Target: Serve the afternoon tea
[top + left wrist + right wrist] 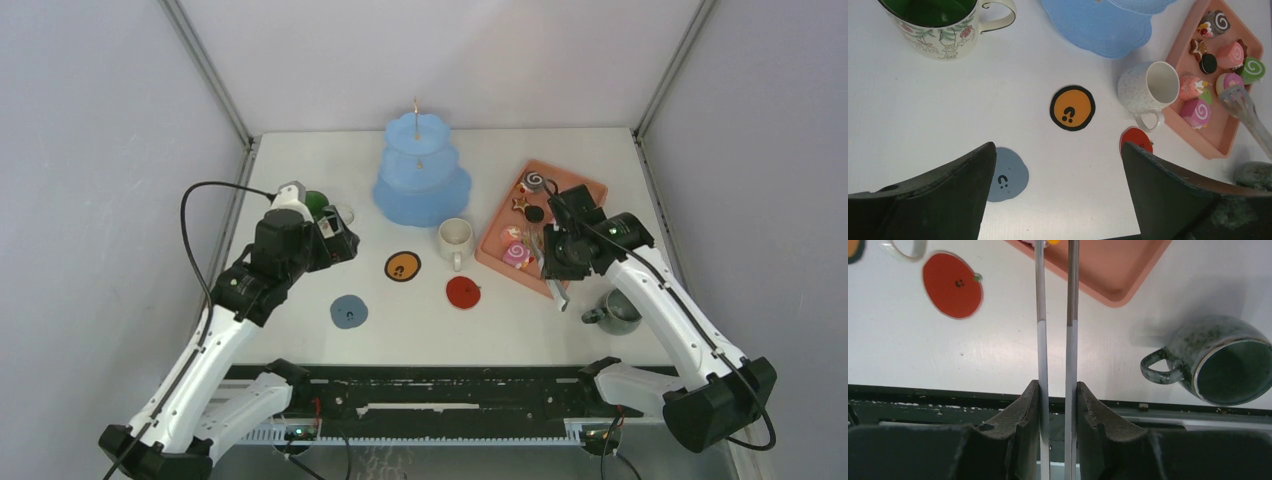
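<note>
Overhead, I look down on a white table (420, 335) with my two arms reaching in from the near edge.

At far left, my left tool (342, 238) hovers above the table, released, its jaws spread wide. Just behind it is the first of three mugs, the green mug (318, 205), upright on the bare table.

Next come three flat round coasters in a loose row: a blue-grey coaster (349, 311), an orange coaster (403, 266) and a red coaster (463, 292).

Behind them, at the middle of the table, stands one light blue stand (422, 185) with three tiers. The cream mug (455, 240) sits upright on the bare table just in front of the stand, near the red coaster.

To the right lies one salmon-pink tray (592, 188), set at an angle and holding the pastries (1196, 112). In the left wrist view I count eight, though some overlap and I cannot be sure.

My right tool (1057, 385) is clenched on one pair of metal tongs (1071, 300), its pads pressing both arms. The tongs' head reaches over the tray among the pastries. I cannot tell whether it grips one.

At far right the grey mug (618, 312) stands upright on the table, just off the tray's near corner.
</note>
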Controlling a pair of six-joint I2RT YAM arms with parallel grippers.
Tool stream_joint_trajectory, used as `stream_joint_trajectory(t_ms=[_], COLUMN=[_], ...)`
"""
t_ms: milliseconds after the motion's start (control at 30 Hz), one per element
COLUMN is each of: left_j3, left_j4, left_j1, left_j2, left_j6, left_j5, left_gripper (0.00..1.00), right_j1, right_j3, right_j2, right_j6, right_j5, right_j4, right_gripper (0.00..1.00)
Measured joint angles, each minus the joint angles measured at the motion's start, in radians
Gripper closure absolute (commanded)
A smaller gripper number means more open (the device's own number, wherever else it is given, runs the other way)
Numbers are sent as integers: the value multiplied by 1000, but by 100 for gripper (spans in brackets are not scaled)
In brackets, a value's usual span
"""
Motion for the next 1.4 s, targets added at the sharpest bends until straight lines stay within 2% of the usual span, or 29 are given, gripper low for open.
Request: stream_joint_trajectory(t_ms=[433, 533, 667, 800, 867, 1167, 1400], left_j3=[-14, -14, -14, -14, -14, -14, -14], left_j4=[18, 19, 22, 24, 24, 24, 28], left_j1=[0, 0, 0, 0, 0, 0, 0], left_j2=[22, 26, 35, 40, 40, 32, 31], left_j6=[4, 4, 4, 4, 3, 2, -2], left_j5=[26, 27, 28, 29, 33, 33, 37], left_gripper=[1, 1, 1, 1, 1, 1, 1], right_j1=[-5, 0, 23, 77, 99, 125, 64], right_j3=[-42, -42, -42, -42, -47, -84, -101], right_j2=[-15, -54, -96, -70, -44, -5, -33], right_j6=[6, 6, 6, 11, 14, 33, 45], right_j5=[13, -11, -55, -71, -70, -46, -8], right_j4=[-10, 0, 23, 43, 54, 82, 53], right_gripper=[67, 72, 85, 96, 98, 100, 100])
